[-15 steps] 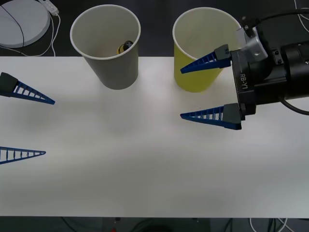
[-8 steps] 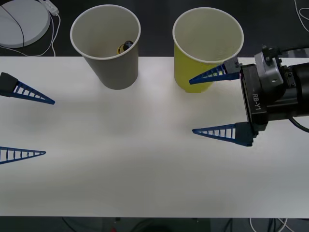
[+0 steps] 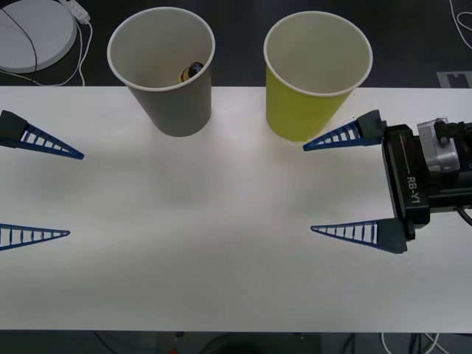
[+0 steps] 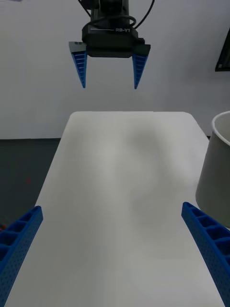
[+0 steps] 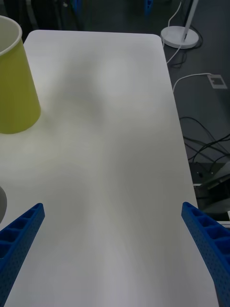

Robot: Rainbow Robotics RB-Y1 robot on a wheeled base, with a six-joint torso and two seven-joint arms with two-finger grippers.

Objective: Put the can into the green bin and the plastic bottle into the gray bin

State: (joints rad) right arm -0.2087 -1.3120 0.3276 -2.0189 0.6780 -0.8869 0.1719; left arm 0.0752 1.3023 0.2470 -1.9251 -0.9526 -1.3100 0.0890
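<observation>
Two bins: gray bin (image 3: pixel 164 68) holds the plastic bottle (image 3: pixel 190 72); green bin (image 3: pixel 316 72) nothing visible; both grippers spread.

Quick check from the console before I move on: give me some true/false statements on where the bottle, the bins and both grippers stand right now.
1. The plastic bottle lies inside the gray bin. True.
2. The right gripper is shut on the bottle. False: it is open and holds nothing, beside the green bin.
3. The left gripper is open at the table's left edge. True.
4. The green bin has tipped over. False: it stands upright on the table, as does the gray bin.
5. The gray bin stands to the robot's right of the green bin. False: it stands to the left.
</observation>
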